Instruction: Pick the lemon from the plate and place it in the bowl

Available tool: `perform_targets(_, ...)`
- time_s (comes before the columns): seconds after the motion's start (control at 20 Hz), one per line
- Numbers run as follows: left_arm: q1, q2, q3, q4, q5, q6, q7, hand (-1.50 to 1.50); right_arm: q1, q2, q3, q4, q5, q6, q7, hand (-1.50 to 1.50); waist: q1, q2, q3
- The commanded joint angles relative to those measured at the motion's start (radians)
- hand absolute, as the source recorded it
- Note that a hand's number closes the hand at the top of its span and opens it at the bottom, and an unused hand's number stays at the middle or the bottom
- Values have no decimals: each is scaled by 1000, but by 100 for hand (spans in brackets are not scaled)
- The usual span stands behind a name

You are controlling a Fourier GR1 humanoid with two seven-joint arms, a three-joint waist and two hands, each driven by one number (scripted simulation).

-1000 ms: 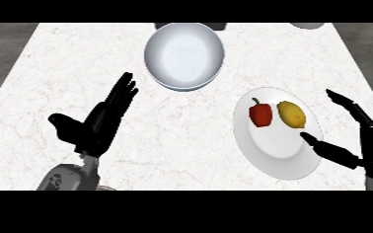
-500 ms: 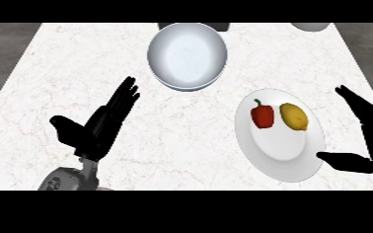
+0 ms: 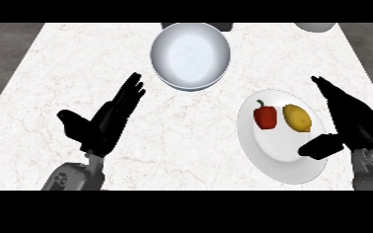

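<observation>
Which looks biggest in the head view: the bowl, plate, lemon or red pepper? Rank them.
1. Plate and bowl: the plate looks clearly bigger.
2. Lemon and red pepper: far smaller, about alike.

Lemon (image 3: 297, 117) on plate (image 3: 280, 164), right of pepper (image 3: 265, 116)

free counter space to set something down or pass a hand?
Bare counter left of the bowl, above the open left hand; also between that hand and the plate. Crowded on the plate: lemon, red pepper, right hand alongside.
</observation>
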Motion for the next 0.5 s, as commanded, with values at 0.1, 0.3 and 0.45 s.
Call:
perform_targets(0.1,65,16,45,-6,12,-61,-51,0,-29,30,-19,91,11,101,90,-150,-8,-1,2)
perform_targets(0.3,31,-16,50,20,-15,-64,-17,0,-139,126,-9,211,61,125,135,-150,-7,0,2)
perform_targets(0.45,32,1,82,8,9,-85,-2,0,-119,104,-26,275,54,166,118,-150,-8,0,2)
